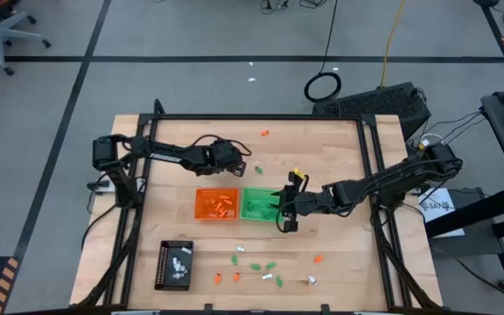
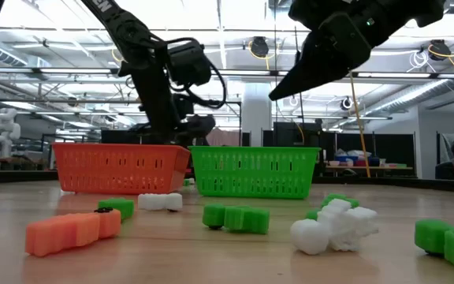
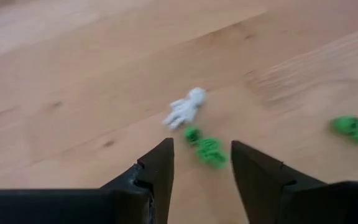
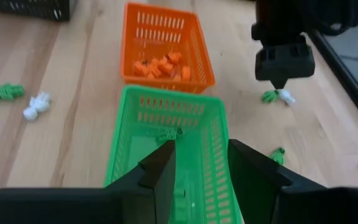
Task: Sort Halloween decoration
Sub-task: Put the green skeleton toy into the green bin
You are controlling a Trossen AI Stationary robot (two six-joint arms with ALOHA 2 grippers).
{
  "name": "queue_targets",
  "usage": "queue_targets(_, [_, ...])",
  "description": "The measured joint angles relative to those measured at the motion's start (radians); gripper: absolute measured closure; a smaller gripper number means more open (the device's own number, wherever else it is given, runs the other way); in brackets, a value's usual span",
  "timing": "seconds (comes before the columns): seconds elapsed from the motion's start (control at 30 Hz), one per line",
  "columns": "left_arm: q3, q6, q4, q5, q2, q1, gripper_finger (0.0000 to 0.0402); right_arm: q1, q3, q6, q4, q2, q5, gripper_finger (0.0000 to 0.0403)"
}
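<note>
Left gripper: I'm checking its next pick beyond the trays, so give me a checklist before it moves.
1. Left gripper open: ok, fingers apart with nothing between.
2. Target in view: ok, a green trinket lies just ahead, between the fingers' line.
3. Neighbour clear: not ok, a white skeleton trinket lies close by.
4. Green tray free for the drop: not ok, right gripper hangs over it.
5. Orange tray unobstructed: ok.
</note>
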Motion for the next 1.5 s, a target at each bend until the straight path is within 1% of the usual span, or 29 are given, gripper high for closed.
queue_targets(0.07, [0.003,-0.001,0.035,-0.013,0.024,0.000,0.0246,0.000,0.000,-0.006,0.021,0.000,0.000,0.0273])
queue_targets(0.17, [0.000,-0.001,0.024,-0.002,0.058,-0.003,0.0246,0.000,0.000,-0.010,0.035,0.000,0.000,0.0273])
queue_targets(0.37, [0.002,0.000,0.068,-0.005,0.116,-0.009,0.0246,0.000,0.000,-0.017,0.046,0.000,-0.001,0.0273])
queue_targets(0.5, [0.003,0.012,0.097,-0.009,0.129,-0.010,0.0246,0.000,0.000,-0.018,0.055,0.000,-0.001,0.0273])
queue_targets(0.57, [0.003,0.047,0.101,-0.009,0.130,-0.009,0.0247,0.000,0.000,-0.017,0.056,0.000,-0.001,0.0273])
queue_targets(0.7, [0.001,0.116,0.094,0.005,0.100,-0.008,0.0247,0.000,0.000,-0.017,0.056,0.000,-0.001,0.0273])
queue_targets(0.87, [0.002,0.169,0.094,0.007,-0.005,-0.008,0.0247,0.000,0.000,-0.023,0.056,0.000,-0.001,0.0273])
queue_targets(0.97, [0.002,0.308,0.125,0.019,-0.038,-0.008,0.0247,0.000,0.000,-0.032,0.055,0.000,-0.002,0.0273])
queue_targets(1.1, [0.002,0.576,0.123,0.114,-0.044,-0.007,0.0247,0.000,0.000,-0.037,0.042,0.000,-0.002,0.0273])
queue_targets(1.33, [0.001,1.027,0.120,0.173,-0.044,0.000,0.0247,0.001,-0.006,-0.033,0.024,0.000,-0.002,0.0273])
queue_targets(1.43, [0.001,1.152,0.118,0.234,-0.040,0.023,0.0255,0.001,-0.023,-0.025,0.026,0.000,-0.002,0.0273])
queue_targets(1.5, [0.002,1.184,0.116,0.279,-0.030,0.046,0.0264,0.001,-0.036,-0.008,0.026,0.000,-0.002,0.0273])
